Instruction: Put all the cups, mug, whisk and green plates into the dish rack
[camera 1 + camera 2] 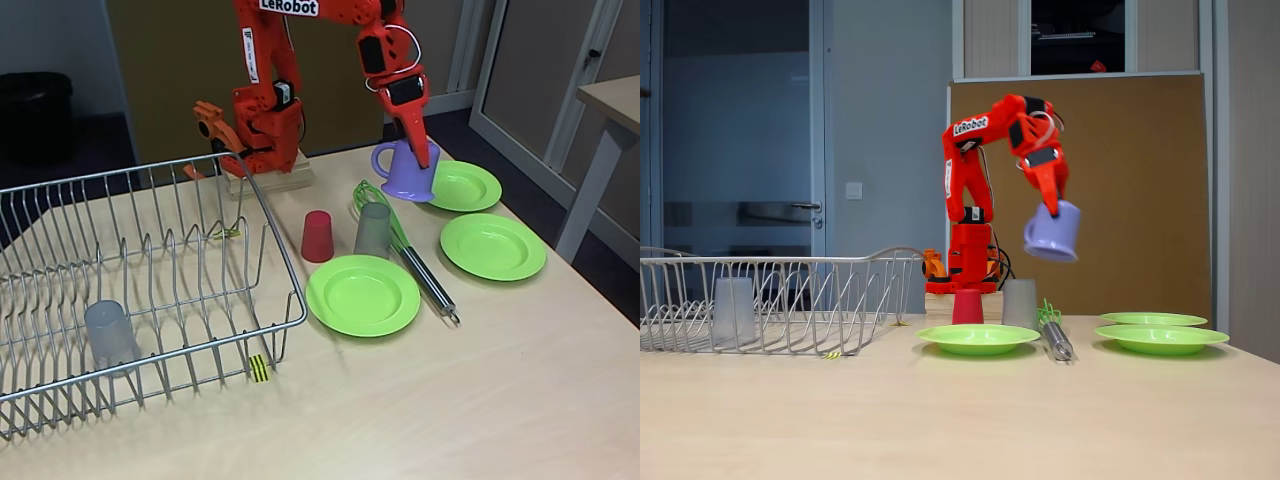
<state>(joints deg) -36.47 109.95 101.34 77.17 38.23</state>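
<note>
Three lime-green plates (pixel 363 294) lie on the desk (pixel 480 400) below the pincer (pixel 1054 200), which is clamped on the lilac mug (pixel 1051 232), held tilted in the air. The dish rack (pixel 790 300) stands well to its right.

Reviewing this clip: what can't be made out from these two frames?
- Gripper fingertips: hidden by the mug in both fixed views, so how the jaws stand is unclear.
- Dish rack: cut off by the left edge in both fixed views.
- Whisk: foreshortened and small in the low fixed view; wires partly behind the grey cup in the high one.
</note>
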